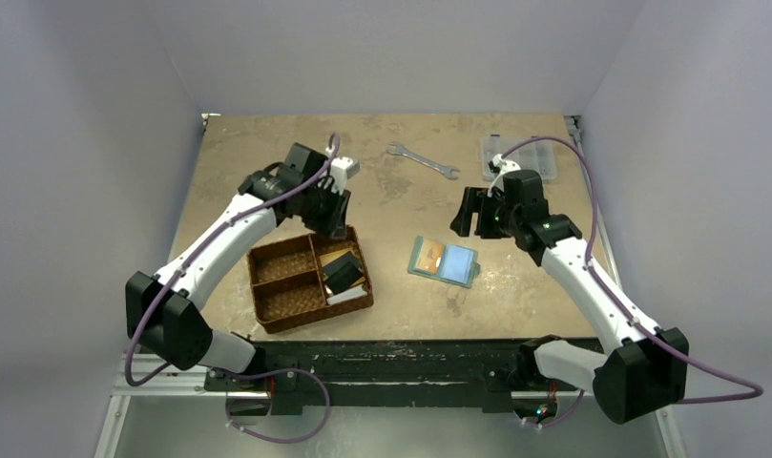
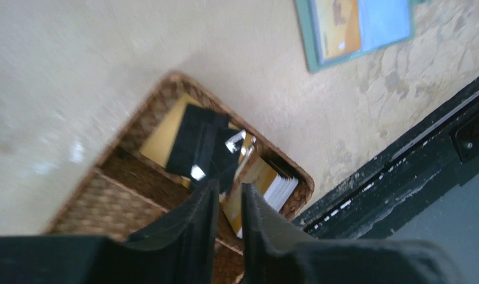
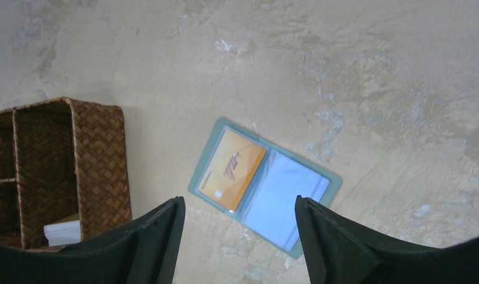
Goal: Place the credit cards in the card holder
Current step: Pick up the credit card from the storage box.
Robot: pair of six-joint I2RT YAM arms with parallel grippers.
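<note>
Brown basket (image 1: 296, 303) nearest: black, white and yellow cards (image 1: 342, 270) left to move. Just beyond, on table (image 1: 410, 200), open card holder (image 1: 444, 261) with one orange card (image 3: 231, 169) pocketed. Above basket, left jaws almost closed, seemingly empty; over holder, right jaws wide, empty.

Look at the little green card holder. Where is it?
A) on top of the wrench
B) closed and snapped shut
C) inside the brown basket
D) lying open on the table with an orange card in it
D: the card holder lies spread open on the table, with an orange-yellow card in one pocket, beside the woven basket and not in it.
</note>
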